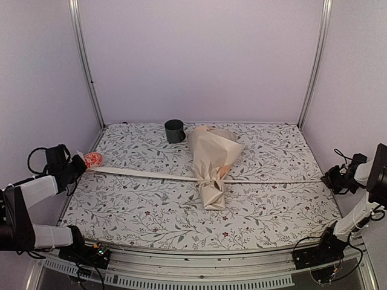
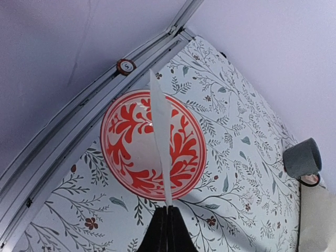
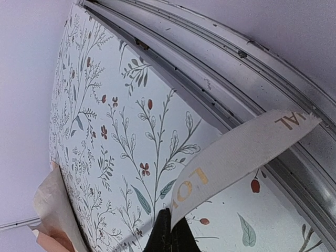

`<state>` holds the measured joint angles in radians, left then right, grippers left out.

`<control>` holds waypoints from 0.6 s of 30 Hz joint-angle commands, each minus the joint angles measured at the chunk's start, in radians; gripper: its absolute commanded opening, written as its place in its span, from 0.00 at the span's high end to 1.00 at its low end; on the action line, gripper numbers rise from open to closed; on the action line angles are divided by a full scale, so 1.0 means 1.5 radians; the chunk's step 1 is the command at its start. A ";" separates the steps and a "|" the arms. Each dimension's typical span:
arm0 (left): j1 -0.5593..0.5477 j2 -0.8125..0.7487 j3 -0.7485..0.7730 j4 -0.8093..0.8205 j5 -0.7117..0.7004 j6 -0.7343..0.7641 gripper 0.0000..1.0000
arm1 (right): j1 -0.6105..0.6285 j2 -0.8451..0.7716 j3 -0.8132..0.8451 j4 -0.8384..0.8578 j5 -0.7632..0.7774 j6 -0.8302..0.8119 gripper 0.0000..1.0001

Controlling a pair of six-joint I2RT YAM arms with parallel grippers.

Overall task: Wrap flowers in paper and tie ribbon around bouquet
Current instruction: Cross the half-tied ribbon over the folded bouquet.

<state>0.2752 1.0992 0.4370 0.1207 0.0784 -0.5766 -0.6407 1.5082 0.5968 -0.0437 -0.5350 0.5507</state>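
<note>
Ribbon (image 1: 145, 174) stretches in one taut cream line across the flower-printed surface (image 1: 272, 205), from the left edge to the right, and is knotted around the narrow neck of the bouquet (image 1: 213, 163). The bouquet lies at the middle of the surface, its wide mouth pointing toward the back wall and its short pinched tail toward the arms. Its cream-peach paper (image 1: 208, 151) covers nearly all of what is inside.

The left fingers (image 1: 78, 165) are pressed together on the ribbon's left end; the left wrist view shows the strip standing edge-on out of the closed tips (image 2: 168, 210), above a small red-and-white plate (image 2: 152, 144) that sits by the left rail. The right fingers (image 1: 330, 179) pinch the other end at the right edge, and the right wrist view shows that end curling out of the closed tips (image 3: 167, 214) with gold letters printed on it.

A dark mug (image 1: 175, 130) stands near the back wall, just beside the bouquet's open end.
</note>
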 commanded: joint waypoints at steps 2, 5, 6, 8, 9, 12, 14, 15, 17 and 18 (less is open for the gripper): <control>0.062 -0.011 -0.011 0.013 -0.064 -0.020 1.00 | -0.036 0.002 0.006 0.054 0.057 0.014 1.00; 0.081 -0.011 -0.019 0.021 -0.055 -0.030 1.00 | -0.039 0.004 0.006 0.055 0.052 0.014 1.00; 0.085 -0.011 -0.019 0.022 -0.055 -0.031 1.00 | -0.039 0.004 0.006 0.055 0.053 0.014 1.00; 0.088 -0.011 -0.021 0.022 -0.057 -0.033 1.00 | -0.041 0.006 0.006 0.056 0.051 0.015 1.00; 0.089 -0.012 -0.022 0.022 -0.058 -0.034 1.00 | -0.041 0.007 0.007 0.057 0.050 0.015 1.00; 0.092 -0.014 -0.023 0.024 -0.050 -0.037 1.00 | -0.041 0.009 0.007 0.060 0.039 0.016 1.00; 0.081 -0.016 -0.020 0.032 -0.023 -0.042 1.00 | -0.037 0.004 0.003 0.069 0.019 0.016 1.00; 0.057 -0.020 -0.019 0.039 -0.018 -0.041 1.00 | -0.026 -0.002 0.002 0.073 0.016 0.019 1.00; -0.031 -0.028 0.002 0.036 -0.060 -0.030 1.00 | 0.031 -0.020 0.005 0.074 0.033 0.021 1.00; -0.085 -0.035 0.015 0.029 -0.088 -0.026 1.00 | 0.073 -0.028 0.011 0.065 0.055 0.016 1.00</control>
<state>0.3202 1.0882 0.4049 0.1150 0.0864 -0.6361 -0.6331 1.5101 0.5949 -0.0311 -0.5732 0.5674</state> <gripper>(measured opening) 0.004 0.007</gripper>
